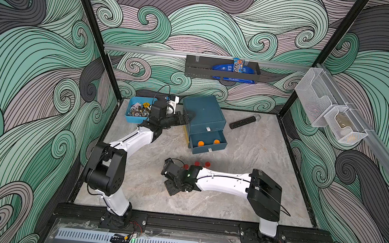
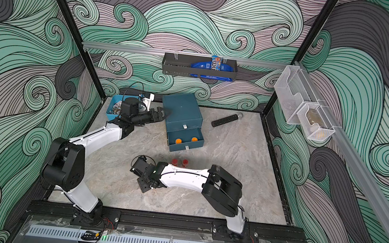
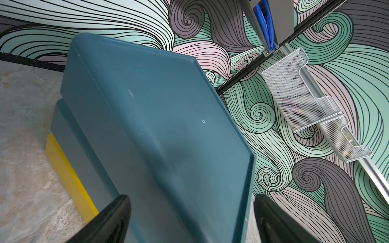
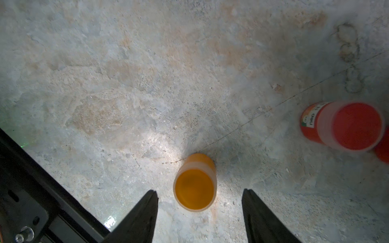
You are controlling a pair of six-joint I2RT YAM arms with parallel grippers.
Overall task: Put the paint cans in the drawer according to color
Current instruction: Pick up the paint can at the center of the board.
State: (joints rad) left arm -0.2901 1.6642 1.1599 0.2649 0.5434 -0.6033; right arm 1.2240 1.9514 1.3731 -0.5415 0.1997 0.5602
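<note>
**Jaws parted round a third orange paint can**

Parted about halfway and empty, the right gripper hangs low over the table. The orange paint can stands upright in the gap just ahead of the fingertips and touches neither one. A red paint can stands well off beyond one jaw, outside the closing path, and a second red one peeps out from behind it.

The left gripper has its jaws set wide, with an upper edge of the dark teal drawer chest between them. Whether the pads press on the chest cannot be told.

In both top views the pulled-out drawer lies well apart from the right jaws, beyond the red cans. It already holds two orange cans.

The step in hand looks like the pick of an orange can for that drawer. The next move probably calls for a short advance so the pads flank the can's body, not its lid. Then would come a square close, a lift high enough to clear the red cans, and a release into the free space between the two orange ones. The left jaws seem placed to steady the chest.
</note>
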